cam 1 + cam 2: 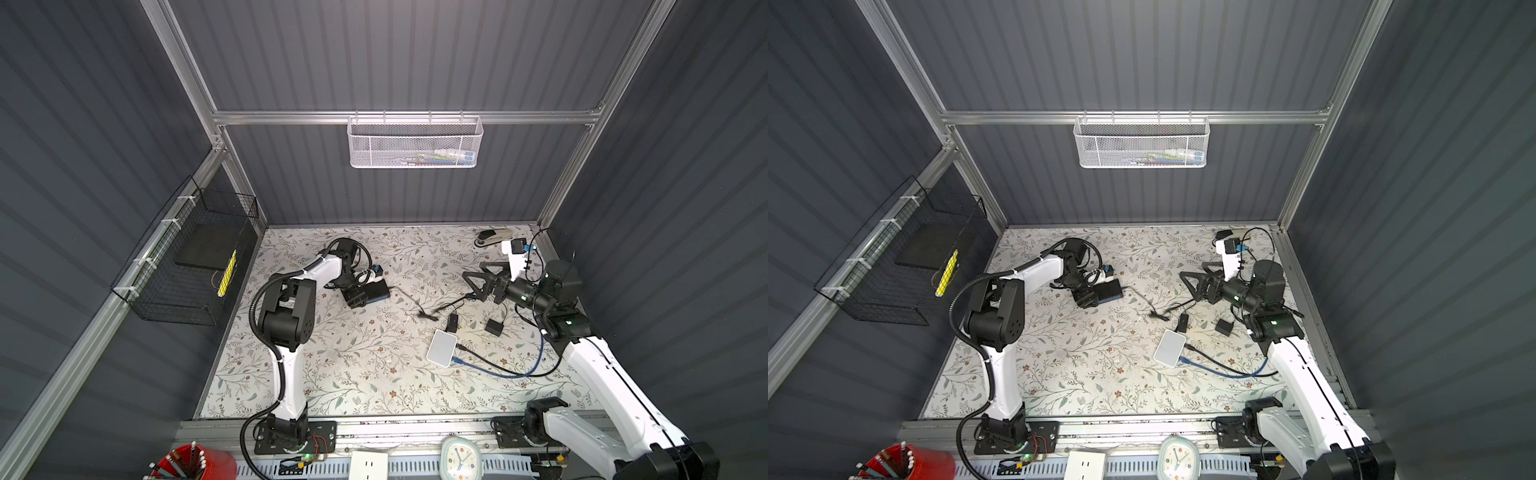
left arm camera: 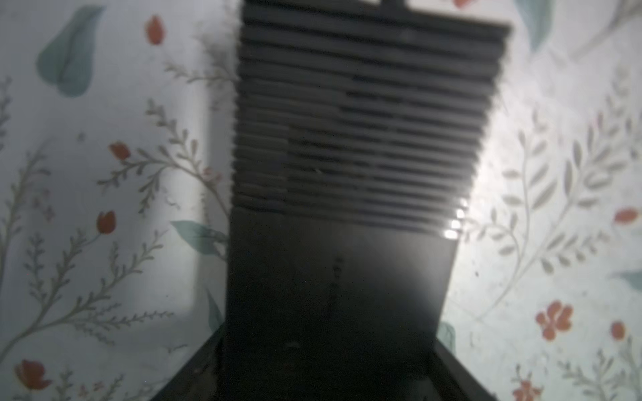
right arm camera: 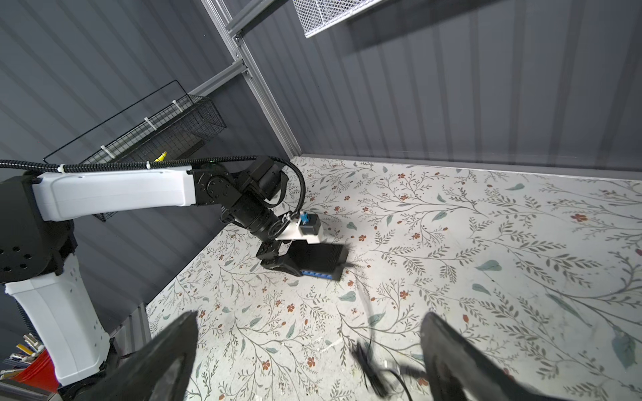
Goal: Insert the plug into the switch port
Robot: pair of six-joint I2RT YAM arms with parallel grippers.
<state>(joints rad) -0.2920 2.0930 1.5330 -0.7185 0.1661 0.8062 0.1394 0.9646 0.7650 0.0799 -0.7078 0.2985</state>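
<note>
Plug [image 3: 370, 364] lies loose under the spread right end effector [image 3: 311, 317]; switch [image 3: 323, 258] may skid during insertion, as the flanking left end effector's [image 1: 360, 296] hold is unclear.

Robotics lab cell: aluminium frame [image 1: 291, 117], grey panelled walls [image 1: 395, 54], bench-mounted arms [image 1: 289, 365]

Floral table [image 1: 353, 365] carries black switch [image 1: 376, 288], white box [image 1: 441, 348], adapter [image 1: 493, 325], blue cable [image 1: 511, 374], stapler [image 1: 492, 237].

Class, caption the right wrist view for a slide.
Left end effector straddles the black switch on the floral table; right end effector hovers open.
</note>
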